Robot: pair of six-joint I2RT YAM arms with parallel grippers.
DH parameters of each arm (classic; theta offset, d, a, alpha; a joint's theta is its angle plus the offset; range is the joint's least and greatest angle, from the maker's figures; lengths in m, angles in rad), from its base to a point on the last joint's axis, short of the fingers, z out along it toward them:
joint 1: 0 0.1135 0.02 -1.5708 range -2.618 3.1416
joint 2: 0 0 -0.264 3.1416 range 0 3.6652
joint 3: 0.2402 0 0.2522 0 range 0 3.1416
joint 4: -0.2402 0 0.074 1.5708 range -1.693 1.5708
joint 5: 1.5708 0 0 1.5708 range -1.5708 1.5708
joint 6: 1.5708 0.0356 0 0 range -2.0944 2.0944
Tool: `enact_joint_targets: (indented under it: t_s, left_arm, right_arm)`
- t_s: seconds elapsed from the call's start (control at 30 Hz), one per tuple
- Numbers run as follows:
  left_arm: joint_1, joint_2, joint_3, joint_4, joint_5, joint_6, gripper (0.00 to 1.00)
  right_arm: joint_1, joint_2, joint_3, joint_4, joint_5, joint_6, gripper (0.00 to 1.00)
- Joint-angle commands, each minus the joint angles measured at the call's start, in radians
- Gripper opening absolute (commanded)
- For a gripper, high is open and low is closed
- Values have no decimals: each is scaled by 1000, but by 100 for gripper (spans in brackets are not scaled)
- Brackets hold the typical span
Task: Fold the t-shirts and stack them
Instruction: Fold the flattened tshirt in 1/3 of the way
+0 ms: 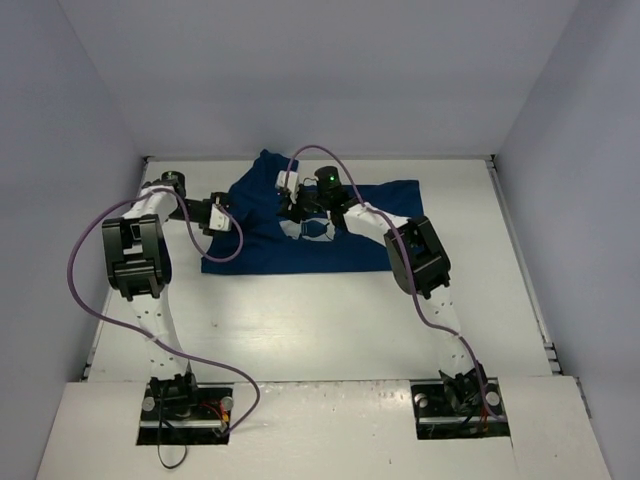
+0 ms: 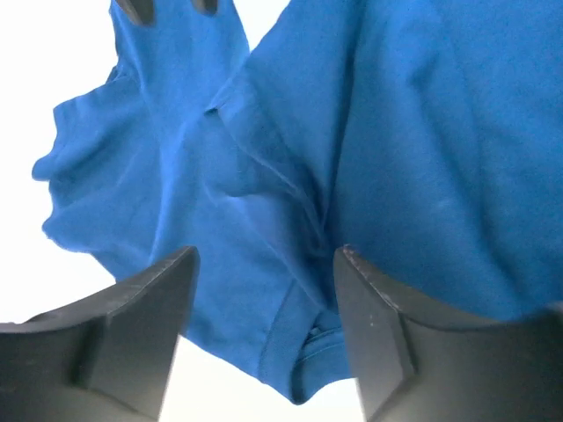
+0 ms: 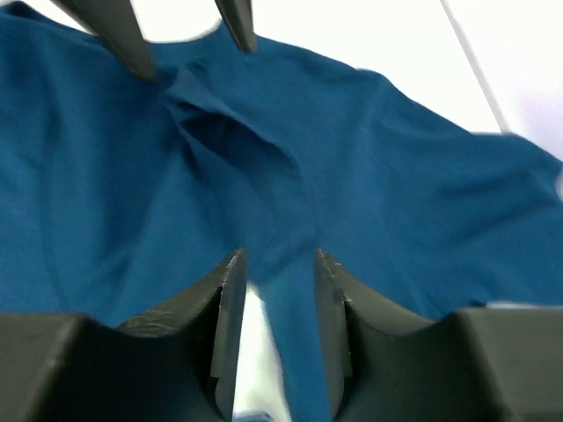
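A white table [image 1: 300, 320] sits enclosed by plain pale grey walls [image 1: 320, 70] under even light.

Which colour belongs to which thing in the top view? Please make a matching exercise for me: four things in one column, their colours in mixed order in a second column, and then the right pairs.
Things:
1. t-shirt
2. table
3. arm cables
4. light on the right wrist

Colours:
a. purple
b. green
c. navy blue
d. white

Right pairs: 1-c, 2-d, 3-a, 4-b.
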Motion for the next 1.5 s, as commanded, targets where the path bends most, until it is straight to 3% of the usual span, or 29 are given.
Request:
enact_joint_targets:
  t_s: [0.0, 0.03, 0.1, 0.13, 0.2, 0.27, 0.37, 0.43, 0.5, 0.53, 0.67, 0.77, 0.9, 1.23, 1.47]
  left_arm:
    - [-5, -31, 65, 105, 16, -94, 72]
    - [-5, -34, 69, 131, 9, -108, 76]
    - [-4, -65, 45, 300, 0, -275, 78]
    - [-5, -87, 20, 420, -7, -373, 78]
    - [-10, -168, -93, 839, -63, -694, 80]
    - [-33, -214, -113, 1028, -148, -913, 83]
    - [-58, -244, 3, 954, -349, -1278, 85]
    - [-60, -243, 180, 631, -463, -1428, 94]
    - [-76, -258, 251, 407, -520, -1507, 97]
    - [-86, -272, 239, 366, -572, -1550, 97]
    - [-101, -509, -83, 433, -635, -1755, 97]
    - [-134, -593, -274, 438, -723, -1914, 97]
    - [-228, -597, -330, 325, -976, -2142, 97]
    - [-263, -570, -445, 276, -1084, -2367, 97]
    - [-296, -514, -458, 279, -1138, -2438, 97]
  right_arm:
    - [-22, -23, 67, 107, 61, 82, 41]
    - [-26, -28, 71, 115, 73, 103, 42]
    - [-38, -57, 68, 122, 86, 133, 42]
    - [-44, -74, 60, 124, 90, 139, 42]
    - [-57, -142, 19, 123, 95, 137, 41]
    - [-77, -235, -52, 108, 114, 114, 40]
    - [-117, -339, -100, -49, 132, 23, 35]
    - [-175, -446, -181, -242, 155, -106, 31]
    - [-247, -559, -277, -371, 167, -184, 26]
    - [-265, -617, -303, -405, 173, -237, 24]
    - [-395, -802, -477, -655, 193, -401, 11]
    - [-456, -886, -596, -704, 255, -462, 6]
    - [-475, -835, -631, -796, 316, -488, 1]
    - [-481, -656, -564, -825, 321, -497, 0]
    - [-473, -577, -559, -832, 316, -532, 0]
